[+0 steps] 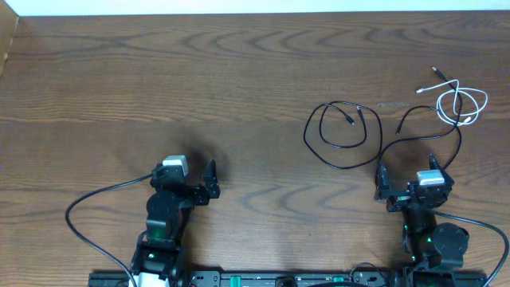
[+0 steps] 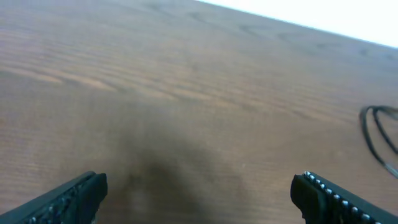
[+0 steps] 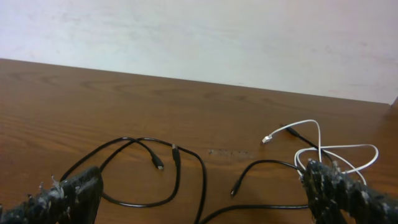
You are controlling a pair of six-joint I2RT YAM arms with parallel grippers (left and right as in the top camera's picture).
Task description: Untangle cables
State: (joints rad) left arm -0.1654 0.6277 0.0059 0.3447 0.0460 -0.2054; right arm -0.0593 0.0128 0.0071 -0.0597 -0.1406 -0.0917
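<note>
White cable [image 3: 318, 134] crosses one black cable [image 3: 267, 162], the looped black cable [image 1: 306, 134] beside them, toward the table's [image 1: 239, 80] right edge. Left pincer [image 1: 190, 169] and right pincer [image 1: 408, 169] gape empty at the near edge. Risk: pinching crossed strands together would likely tighten the tangle.

Open table [image 1: 239, 72] surrounds the left end effector [image 1: 189, 177]; cables [image 3: 176, 155] lie just before the right end effector [image 1: 413, 177]

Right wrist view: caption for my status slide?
Right gripper, jaws open, facing a looped thin black cable, a second black cable and a looped white cable on the brown wooden table.
</note>
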